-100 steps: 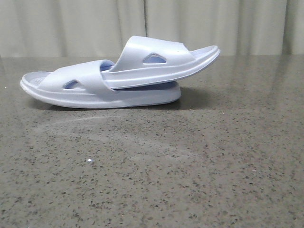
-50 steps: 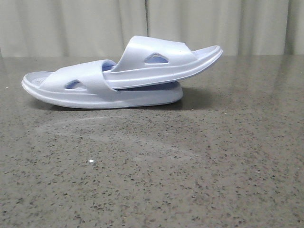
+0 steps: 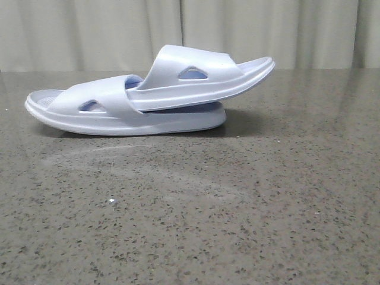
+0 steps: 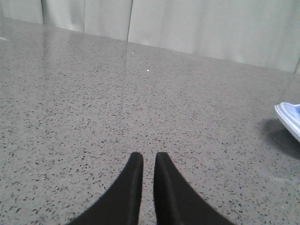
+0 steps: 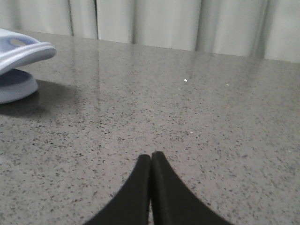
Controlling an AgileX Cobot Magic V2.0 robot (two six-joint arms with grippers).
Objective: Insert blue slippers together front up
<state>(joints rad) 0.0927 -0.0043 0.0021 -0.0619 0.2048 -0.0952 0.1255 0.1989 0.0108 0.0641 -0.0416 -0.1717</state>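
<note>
The blue slippers lie together at the back left of the table. The lower slipper (image 3: 119, 116) rests flat. The upper slipper (image 3: 202, 80) has its end pushed under the lower one's strap and tilts up to the right. A toe edge of the slippers (image 4: 289, 117) shows in the left wrist view, and both soles (image 5: 21, 51) show in the right wrist view. My left gripper (image 4: 149, 157) is all but shut, a thin slit between its black fingers, holding nothing. My right gripper (image 5: 151, 155) is shut and empty. Both hang over bare table, away from the slippers, and neither shows in the front view.
The grey speckled stone table (image 3: 237, 208) stretches forward from the slippers. Pale curtains (image 3: 267, 29) hang behind its far edge. A small white speck (image 3: 111, 201) lies on the near left of the surface.
</note>
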